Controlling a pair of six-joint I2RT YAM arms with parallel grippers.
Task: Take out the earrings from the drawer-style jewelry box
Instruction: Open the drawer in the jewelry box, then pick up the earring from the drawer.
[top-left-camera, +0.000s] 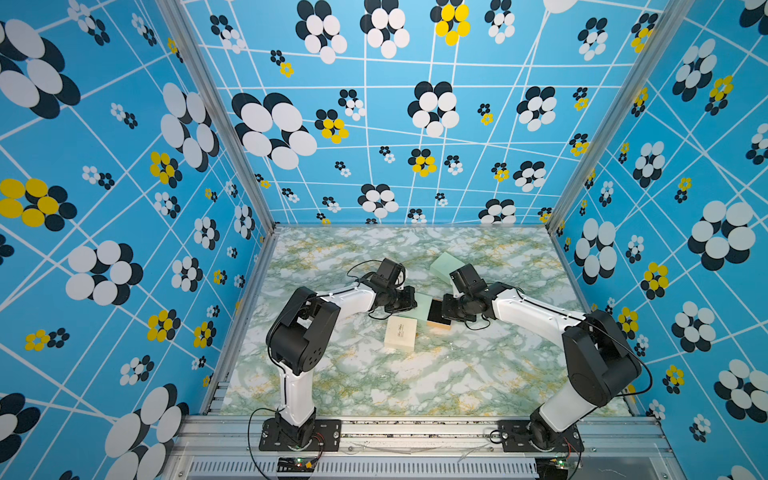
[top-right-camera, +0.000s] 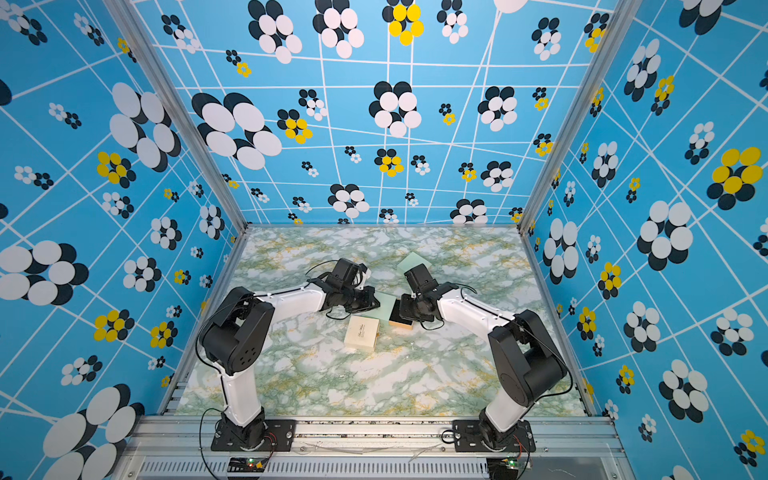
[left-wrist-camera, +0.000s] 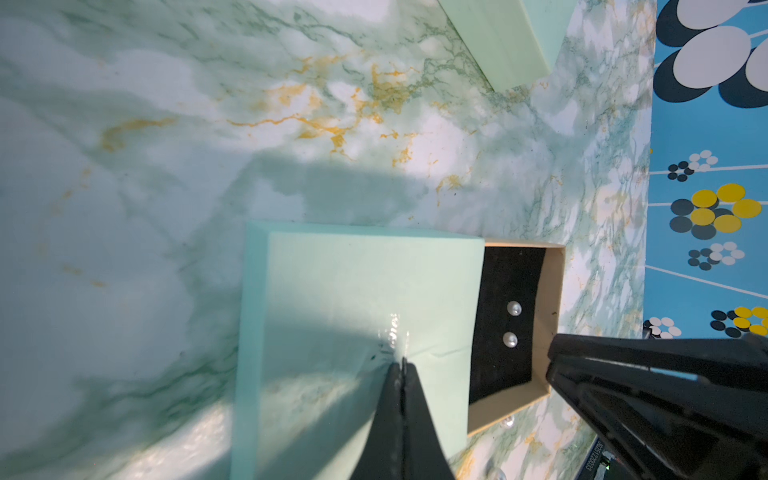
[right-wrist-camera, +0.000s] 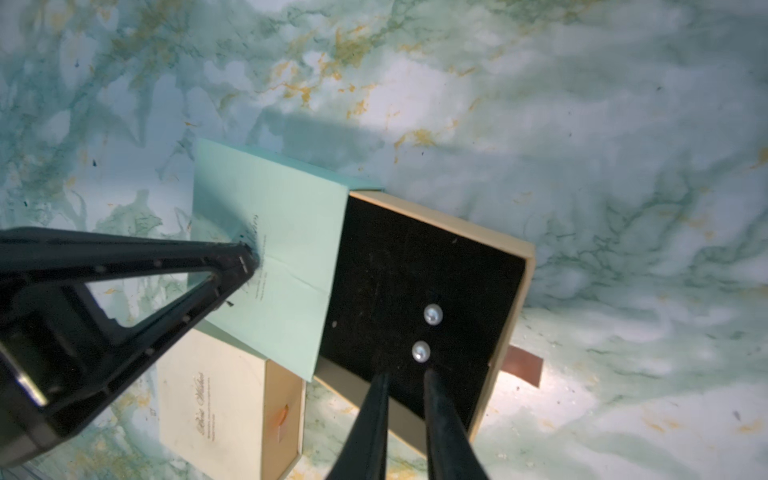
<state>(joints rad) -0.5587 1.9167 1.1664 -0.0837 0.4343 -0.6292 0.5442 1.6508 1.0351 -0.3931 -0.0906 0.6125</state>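
Boxes lie three deep on the green-veined marble-look tabletop (top-left-camera: 374, 386), so I'll take them from the robot's side outward. Closest is a cream card box with script lettering (top-left-camera: 401, 333), shut as far as I can see, with neither arm on it. Just behind it sits the one that matters: a mint-green card sleeve (right-wrist-camera: 270, 232) with its cream card drawer (right-wrist-camera: 522, 289) slid out toward the right arm's side. A brown ribbon pull (right-wrist-camera: 521, 368) lies flat on the table at the drawer's outer end. The drawer is lined with a black pad (right-wrist-camera: 395, 257), and on that pad sit the earrings (left-wrist-camera: 510, 340), two small round pearls close together, both inside the drawer.

The left gripper (left-wrist-camera: 402, 362) has its fingers pressed together with nothing between them. Its tip rests on top of the sleeve, which looks to me like pinning it in place. The right gripper (right-wrist-camera: 406, 373) hangs over the open drawer, fingers a narrow gap apart and empty. The nearer pearl (right-wrist-camera: 421, 352) lies just beyond those fingertips, along the way they point and a shade closer to one finger. The second pearl (right-wrist-camera: 433, 313) is just past it, so the pair runs roughly in line with the reach. The right arm is plainly the nearer one. I'd judge it needs a short advance and a dip to straddle that first pearl.

A pale glint (left-wrist-camera: 507, 422) shows on the table just outside the drawer wall, too blurred to name. Farthest back lies a second mint-green box (top-left-camera: 444, 264), well apart from the fingers.
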